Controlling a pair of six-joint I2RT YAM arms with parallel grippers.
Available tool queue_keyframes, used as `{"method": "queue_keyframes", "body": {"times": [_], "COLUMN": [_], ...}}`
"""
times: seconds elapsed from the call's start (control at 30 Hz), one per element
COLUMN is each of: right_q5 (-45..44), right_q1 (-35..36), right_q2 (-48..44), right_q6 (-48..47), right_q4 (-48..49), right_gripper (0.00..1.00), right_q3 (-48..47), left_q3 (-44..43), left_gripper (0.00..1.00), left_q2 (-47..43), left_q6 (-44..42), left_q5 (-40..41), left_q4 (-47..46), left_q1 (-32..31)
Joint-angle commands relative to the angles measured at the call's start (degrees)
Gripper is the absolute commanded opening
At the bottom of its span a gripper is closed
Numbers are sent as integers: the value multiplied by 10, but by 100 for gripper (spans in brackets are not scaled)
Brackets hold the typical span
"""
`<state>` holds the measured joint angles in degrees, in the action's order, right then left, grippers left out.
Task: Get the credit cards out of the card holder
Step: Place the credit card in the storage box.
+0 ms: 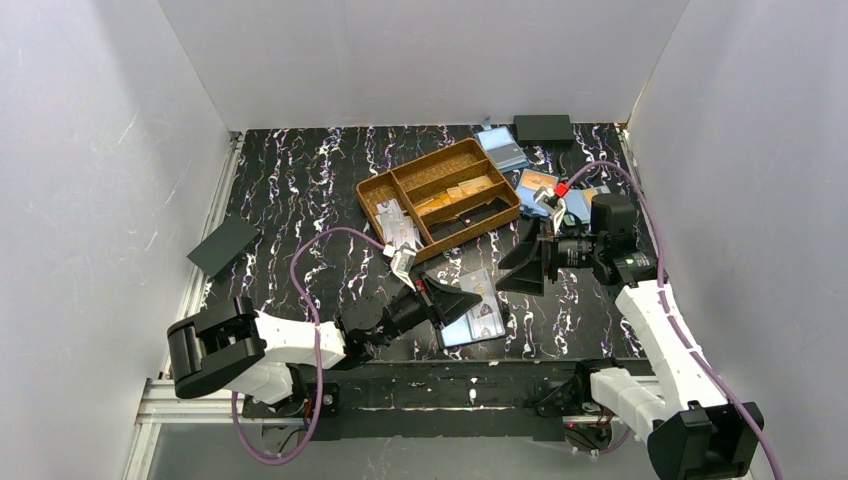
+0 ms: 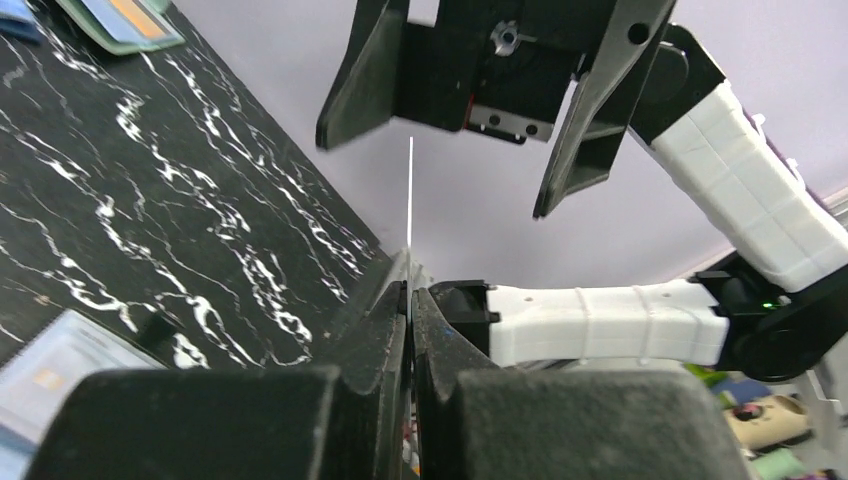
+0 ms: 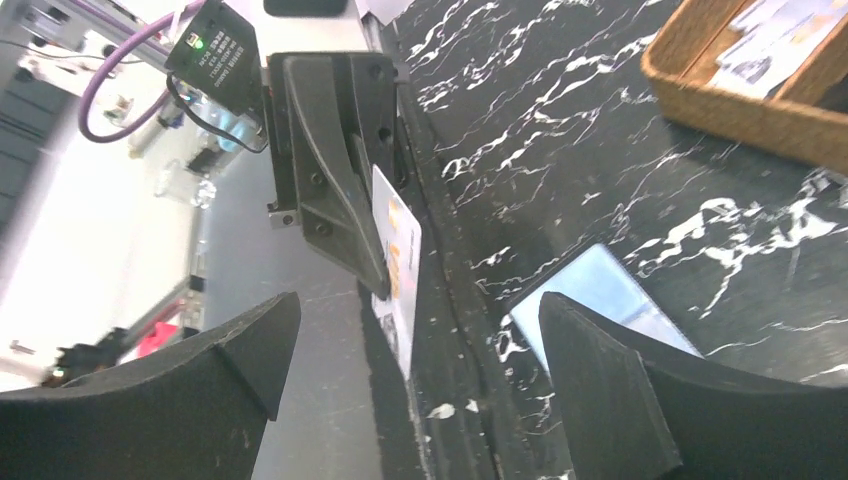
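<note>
My left gripper [image 1: 478, 297] is shut on a thin whitish credit card [image 3: 398, 262] with an orange mark. It holds the card upright, seen edge-on as a white line [image 2: 410, 200] in the left wrist view. The card holder [image 1: 475, 315] lies open on the table just under that gripper, its light blue lining [image 3: 600, 300] facing up. My right gripper [image 1: 515, 265] faces the left one from the right. Its jaws are wide open on either side of the card's free end, not touching it. Both right fingers [image 2: 585, 130] point sideways at the card.
A brown compartment tray [image 1: 420, 163] holding cards stands behind the grippers. Blue holders [image 1: 500, 150] and a black case [image 1: 543, 127] lie at the back right. Another black wallet [image 1: 225, 245] lies at the left. A grey-green holder [image 2: 120, 25] sits far off.
</note>
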<state>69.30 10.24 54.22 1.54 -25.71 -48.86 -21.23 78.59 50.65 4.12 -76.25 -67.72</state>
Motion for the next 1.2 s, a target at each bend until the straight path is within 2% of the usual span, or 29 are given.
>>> {"method": "queue_keyframes", "body": {"times": [0.0, 0.13, 0.3, 0.4, 0.57, 0.6, 0.63, 0.7, 0.77, 0.8, 0.87, 0.9, 1.07, 1.17], "right_q5": [44, 56, 72, 82, 107, 115, 119, 122, 127, 127, 131, 131, 137, 137], "right_q1": [-1, 7, 17, 19, 24, 24, 24, 24, 24, 24, 23, 23, 17, 15], "right_q2": [-18, -38, -41, -36, -30, -30, -31, -33, -34, -35, -36, -37, -28, -18], "right_q6": [105, 158, 195, 199, 190, 182, 174, 169, 163, 159, 154, 151, 148, 148], "right_q4": [89, 157, 215, 227, 248, 248, 248, 252, 272, 277, 295, 305, 366, 376], "right_gripper": [98, 94, 73, 54, 1, 1, 1, 1, 1, 1, 1, 1, 1, 1], "right_q3": [41, 86, 118, 119, 118, 117, 117, 117, 118, 119, 122, 124, 135, 132], "left_q3": [-14, -32, -55, -59, -54, -51, -47, -33, -8, 7, 37, 48, 8, -42], "left_gripper": [0, 0, 0, 0, 0, 0, 4, 17, 45, 64, 92, 98, 98, 98], "left_q2": [-6, 3, 16, 20, 14, 12, 7, -7, -38, -62, -123, -176, -391, -456], "left_q6": [-99, -107, -104, -97, -93, -92, -91, -86, -87, -97, -120, -138, -261, -351], "left_q5": [34, 40, 31, 30, 40, 44, 46, 52, 53, 48, 39, 30, -1, -21], "left_q4": [-25, -26, -29, -30, -31, -31, -30, -18, 10, 28, 79, 124, 498, 626], "left_q1": [0, 0, -1, 0, 0, 0, 0, 0, -1, -1, 1, 6, 19, 22]}}
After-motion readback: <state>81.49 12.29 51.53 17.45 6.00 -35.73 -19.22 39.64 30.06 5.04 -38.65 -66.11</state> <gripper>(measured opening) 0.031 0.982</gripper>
